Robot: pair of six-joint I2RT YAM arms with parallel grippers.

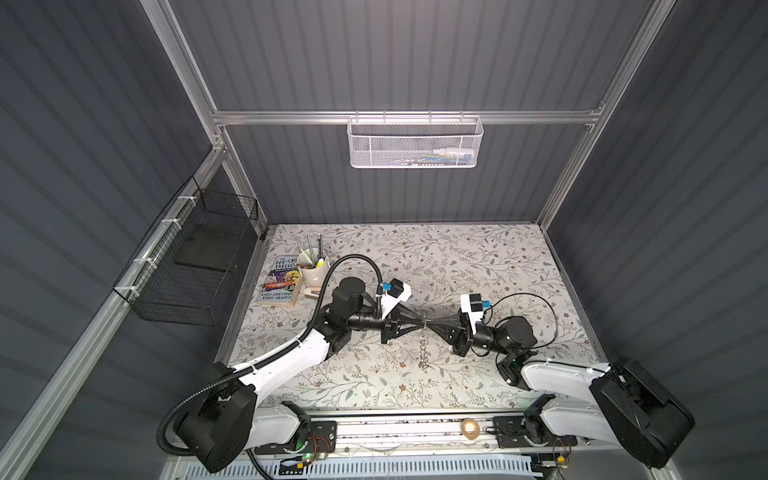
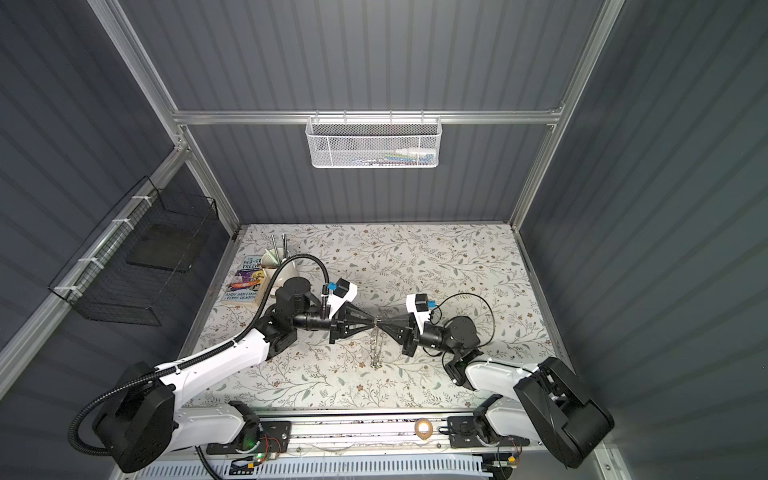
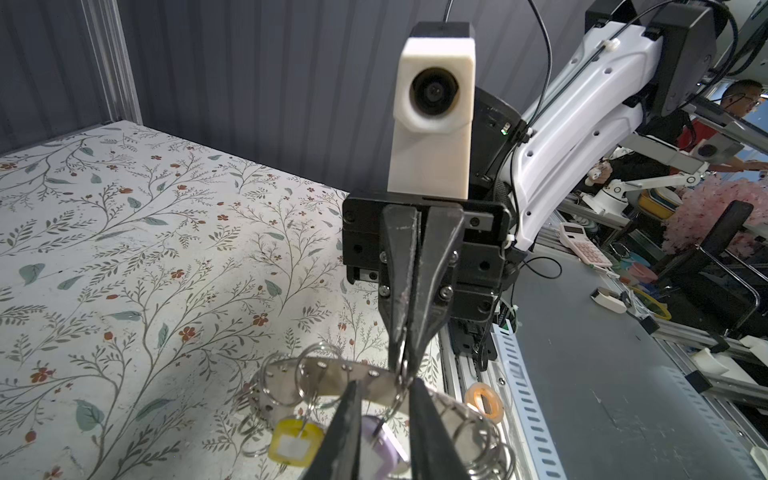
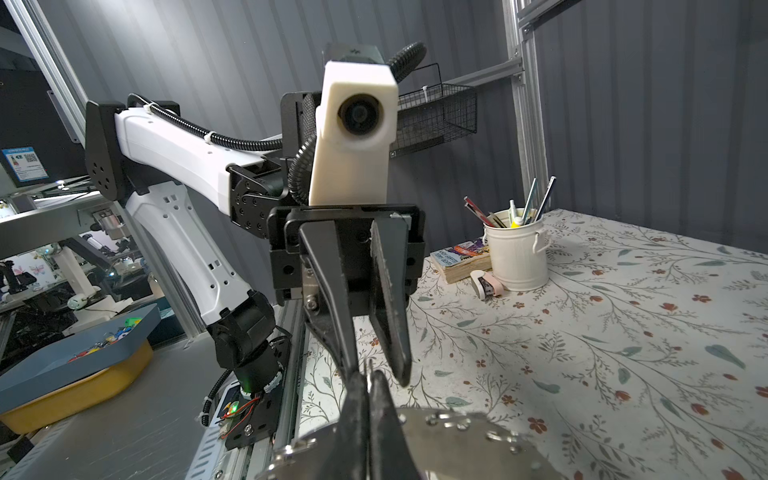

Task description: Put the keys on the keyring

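Observation:
The keyring (image 3: 332,374), a flat grey metal ring with wire loops round its rim, hangs edge-on above the table between both grippers in both top views (image 1: 424,349) (image 2: 376,349). My right gripper (image 4: 368,374) is shut on its top rim, also seen in the left wrist view (image 3: 402,368). My left gripper (image 3: 384,384) faces it tip to tip (image 1: 422,325), its fingers (image 3: 432,436) a little apart astride a wire loop at the ring's top. Of the keys, a yellow tag (image 3: 293,444) dangles from a wire loop. A lilac tag (image 3: 386,444) shows between my left fingers.
A tan tape roll (image 1: 469,428) lies on the front rail. A white cup of pens (image 1: 311,266), a book (image 1: 282,280) and a small stapler (image 4: 486,284) stand at the table's back left. A white mesh basket (image 1: 415,143) and a black wire basket (image 1: 195,266) hang on the walls.

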